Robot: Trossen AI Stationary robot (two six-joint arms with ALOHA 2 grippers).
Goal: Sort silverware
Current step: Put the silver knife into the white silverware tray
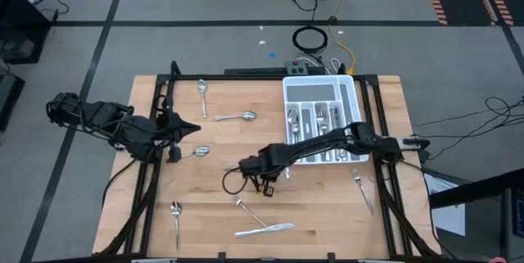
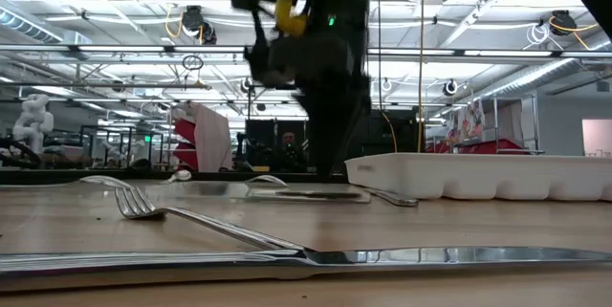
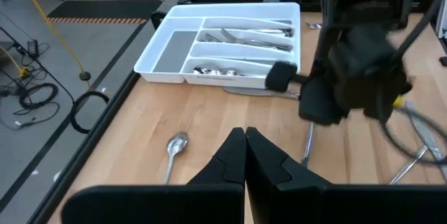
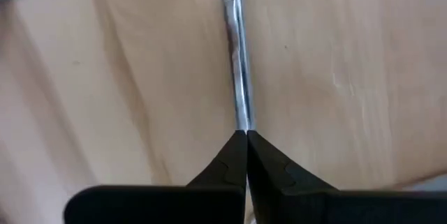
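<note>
Far left, over the left edge of the bench: left hand, clenched on nothing, tips pressed together, hovering above the wood. Just beside those tips, a spoon flat on the bench. Farther back, a second spoon lying alone. Toward the front left corner, a third spoon, well apart from the rest.

Nearer the middle, a fourth spoon lying crosswise, between the left hand and the white tray.

Centre of the bench: right hand reaching in from the right and pointing down at the wood, clenched on a slim silver handle running straight into the closed fingertips. Kind of piece not clear. In front of it, a fork lying at a slant, and beyond that a knife along the front edge; both large in the low view, knife nearest, fork just behind.

Right of centre, at the back: the tray, with sorted silverware lying lengthwise in its long compartments, partly hidden under the right arm.

Far right: one last fork near the right edge, apart from the tray.
</note>
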